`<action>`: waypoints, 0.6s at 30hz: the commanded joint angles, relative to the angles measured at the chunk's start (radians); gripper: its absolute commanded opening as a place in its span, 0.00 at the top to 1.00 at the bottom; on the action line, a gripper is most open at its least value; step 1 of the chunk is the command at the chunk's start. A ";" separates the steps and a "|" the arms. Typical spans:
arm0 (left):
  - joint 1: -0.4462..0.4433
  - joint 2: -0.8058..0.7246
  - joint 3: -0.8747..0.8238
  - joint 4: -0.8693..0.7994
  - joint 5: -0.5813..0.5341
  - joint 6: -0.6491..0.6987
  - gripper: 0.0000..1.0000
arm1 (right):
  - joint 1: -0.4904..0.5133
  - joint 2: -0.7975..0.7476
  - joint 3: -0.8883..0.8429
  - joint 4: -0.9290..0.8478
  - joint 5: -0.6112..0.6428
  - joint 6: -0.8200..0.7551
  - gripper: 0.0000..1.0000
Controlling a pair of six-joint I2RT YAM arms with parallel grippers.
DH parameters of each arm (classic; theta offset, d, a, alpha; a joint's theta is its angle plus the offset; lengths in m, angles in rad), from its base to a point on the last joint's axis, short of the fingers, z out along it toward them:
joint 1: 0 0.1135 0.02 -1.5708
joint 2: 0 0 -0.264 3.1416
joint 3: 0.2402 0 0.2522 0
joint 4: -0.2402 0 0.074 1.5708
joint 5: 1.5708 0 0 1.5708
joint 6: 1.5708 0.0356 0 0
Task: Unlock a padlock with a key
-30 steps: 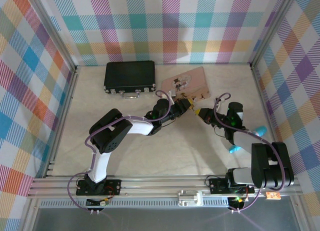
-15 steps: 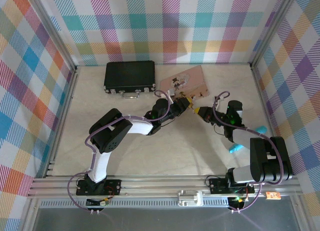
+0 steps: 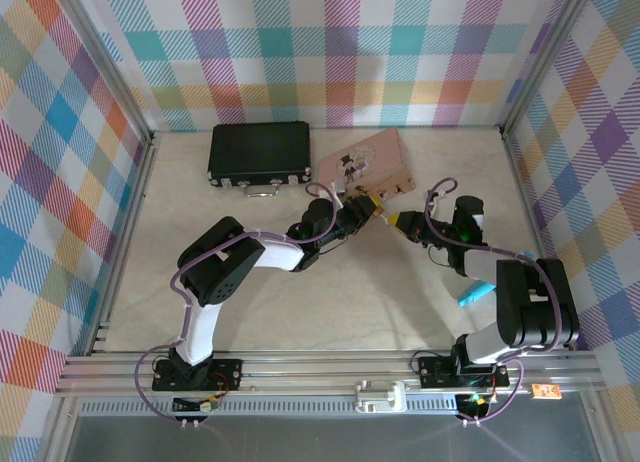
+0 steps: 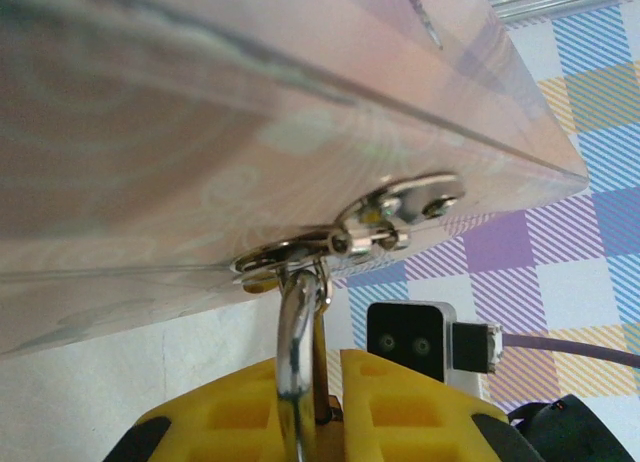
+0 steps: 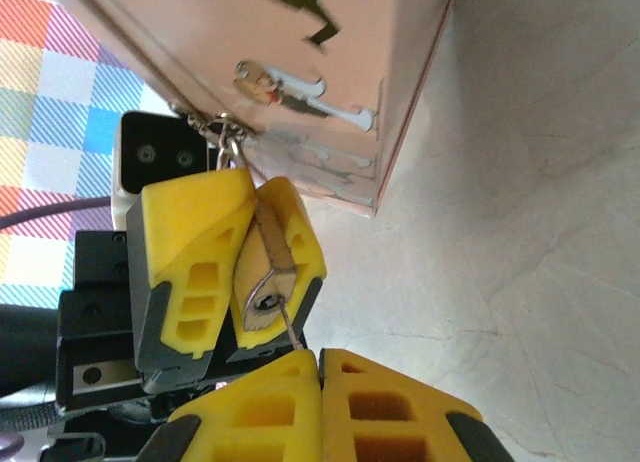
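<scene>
Over the last second both wrists have crept toward the back-left and dragged the tin (image 3: 362,158) with them, so it now hangs skewed from the padlock, a little nearer the black case (image 3: 258,152). My right forearm has also swung round, which I read as the key-turn getting under way. The left jaws stay clenched on the padlock (image 5: 262,267), its brass body pinched between the yellow fingers (image 5: 190,237), with the shackle (image 4: 297,347) hooked through the tin's hasp (image 4: 385,222). The right jaws are shut tight on the key (image 5: 287,325), whose thin shaft runs up from between them into the keyhole on the padlock's end. I can't tell whether the shackle has popped. The shifting tin suggests some of my twist is hauling the tin rather than turning the lock, so I'd steady the left arm before twisting further
</scene>
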 commanded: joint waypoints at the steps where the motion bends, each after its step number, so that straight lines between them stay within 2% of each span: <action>1: -0.039 -0.013 0.034 0.063 0.139 -0.008 1.00 | 0.005 0.055 0.089 0.106 0.009 0.057 1.00; 6: -0.036 0.001 0.030 0.067 0.081 0.002 1.00 | 0.010 0.089 0.072 0.212 -0.007 0.154 1.00; 13: -0.034 0.022 0.063 0.041 0.003 0.010 1.00 | 0.051 0.073 0.055 0.221 0.022 0.198 1.00; 15: -0.031 0.023 0.063 0.034 -0.031 0.018 1.00 | 0.049 0.046 0.047 0.159 0.038 0.164 1.00; 18: -0.020 0.020 0.066 -0.009 -0.060 0.051 1.00 | 0.050 -0.024 0.053 -0.035 0.078 0.044 1.00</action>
